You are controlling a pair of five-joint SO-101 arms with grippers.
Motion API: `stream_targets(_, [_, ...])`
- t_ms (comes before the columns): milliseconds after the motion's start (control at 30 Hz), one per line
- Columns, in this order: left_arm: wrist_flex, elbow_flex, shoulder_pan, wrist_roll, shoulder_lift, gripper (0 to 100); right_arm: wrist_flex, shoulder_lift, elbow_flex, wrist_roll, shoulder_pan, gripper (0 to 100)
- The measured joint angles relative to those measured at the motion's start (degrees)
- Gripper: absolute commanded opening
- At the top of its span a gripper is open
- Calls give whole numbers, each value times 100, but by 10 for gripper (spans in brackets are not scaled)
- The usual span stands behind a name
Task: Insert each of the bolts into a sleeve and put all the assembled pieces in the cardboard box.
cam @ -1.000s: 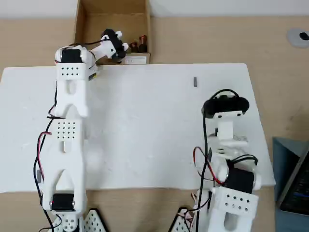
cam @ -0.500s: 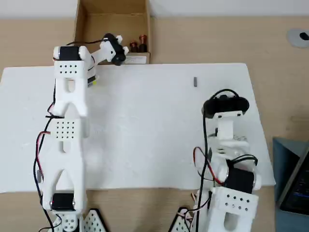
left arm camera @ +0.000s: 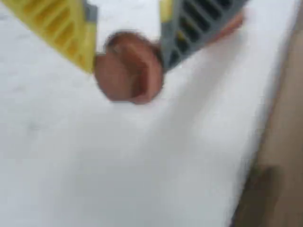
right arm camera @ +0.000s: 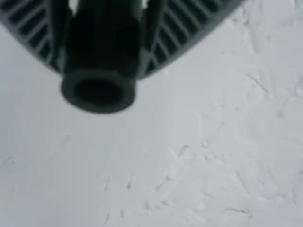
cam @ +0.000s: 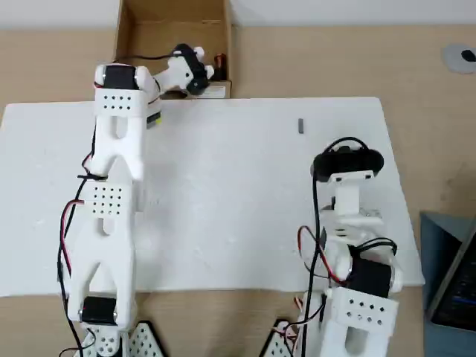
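Blurry copper bolt [left arm camera: 129, 68]; edge-cropped dark sleeve [right arm camera: 100, 61].

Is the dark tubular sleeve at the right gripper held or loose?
Held: the dark tubular sleeve sits pinched between the right gripper's ribbed fingers.

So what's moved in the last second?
The left gripper, shut on a copper bolt, swung sideways along the front of the cardboard box, toward the copper piece in its corner. The right gripper and its black sleeve kept still, as did the small grey part on the mat.
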Motion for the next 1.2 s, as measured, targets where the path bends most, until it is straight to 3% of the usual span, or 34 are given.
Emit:
stream_targets(500, [0, 3200, 0, 237, -2391, 46, 0, 0, 0, 0, 0, 10])
stream_targets(633, [-105, 3297, 0, 237, -2409, 61, 0, 0, 0, 0, 0, 10])
stream_targets(933, [-1459, 3332, -220, 237, -2224, 121, 0, 0, 0, 0, 0, 10])
stream_targets(1200, [-1398, 3341, -316, 26, -2110, 118, 0, 0, 0, 0, 0, 10])
